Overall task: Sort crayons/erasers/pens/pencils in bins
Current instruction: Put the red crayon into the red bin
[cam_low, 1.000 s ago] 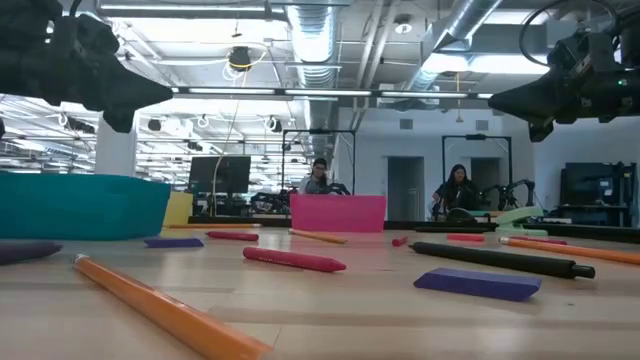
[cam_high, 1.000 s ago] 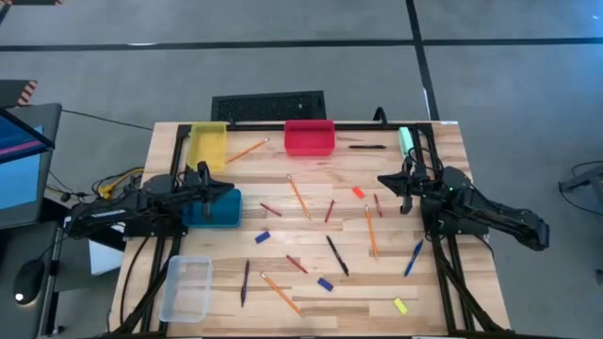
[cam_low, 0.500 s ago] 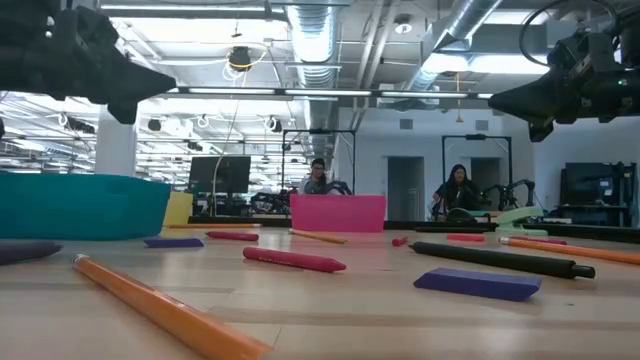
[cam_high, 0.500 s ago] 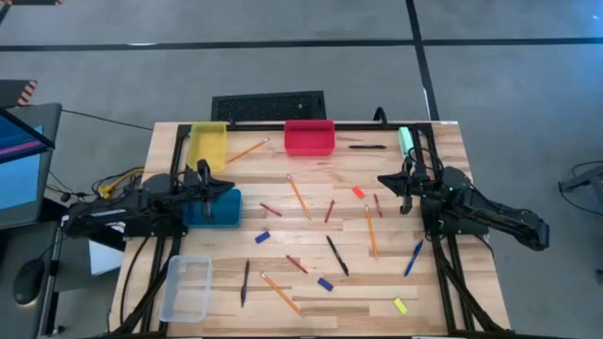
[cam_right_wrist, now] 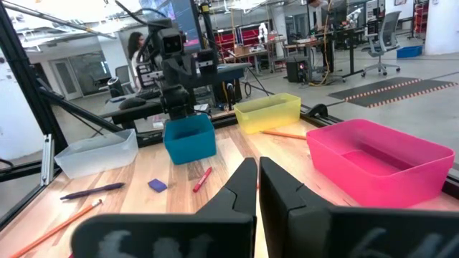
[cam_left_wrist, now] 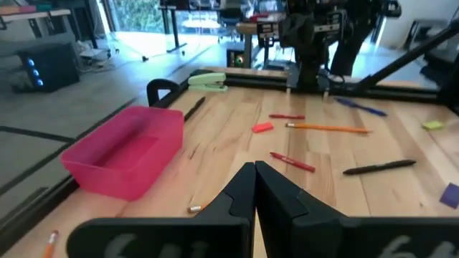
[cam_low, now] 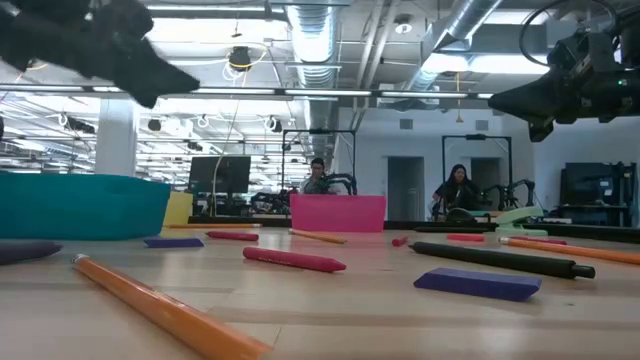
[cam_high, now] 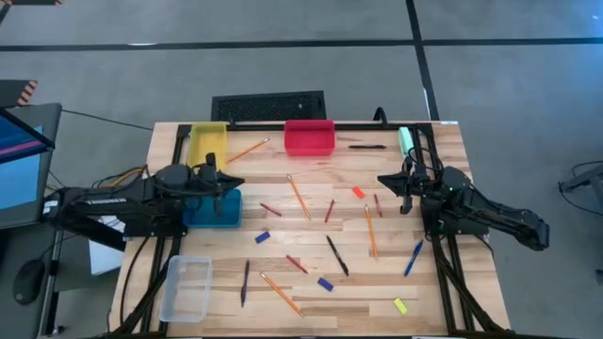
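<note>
Teal bin [cam_high: 213, 209] under left gripper [cam_high: 230, 182], fingers closed, empty.

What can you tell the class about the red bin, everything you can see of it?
The red bin is a small rectangular open-topped tub of what looks like smooth plastic, pinkish red, with slightly sloped walls and a thin rim. It stands upright on the wooden table at its far edge, to the right of the yellow bin. From what shows of its inside, it looks empty. Nothing touches it: a pencil lies apart to its left and a dark pen to its right.
</note>
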### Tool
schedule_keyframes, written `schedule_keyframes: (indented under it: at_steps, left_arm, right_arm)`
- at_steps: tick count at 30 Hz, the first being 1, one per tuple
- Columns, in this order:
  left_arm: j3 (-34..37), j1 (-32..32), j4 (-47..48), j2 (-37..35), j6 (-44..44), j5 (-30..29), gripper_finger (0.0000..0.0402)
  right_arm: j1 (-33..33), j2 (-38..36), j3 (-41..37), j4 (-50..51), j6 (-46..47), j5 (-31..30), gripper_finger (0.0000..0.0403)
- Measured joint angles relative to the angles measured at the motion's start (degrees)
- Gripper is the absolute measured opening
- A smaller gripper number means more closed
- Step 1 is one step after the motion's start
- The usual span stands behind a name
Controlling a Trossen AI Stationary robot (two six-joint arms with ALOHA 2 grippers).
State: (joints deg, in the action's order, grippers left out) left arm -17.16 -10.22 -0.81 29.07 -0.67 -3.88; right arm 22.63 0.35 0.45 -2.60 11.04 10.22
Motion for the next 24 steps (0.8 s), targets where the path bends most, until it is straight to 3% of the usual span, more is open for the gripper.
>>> schedule_keyframes:
  at_steps: [13,24]
  left_arm:
    - [-18.90,0.71,12.45,25.14,4.78,1.04,0.0000]
    - [-30.90,1.80,24.03,44.51,6.31,6.93,0.0000]
  right_arm:
    - [0.02,0.00,0.00,0.00,0.00,0.00,0.0026]
    - [0.01,-0.01,0.00,0.01,-0.02,0.00,0.0026]
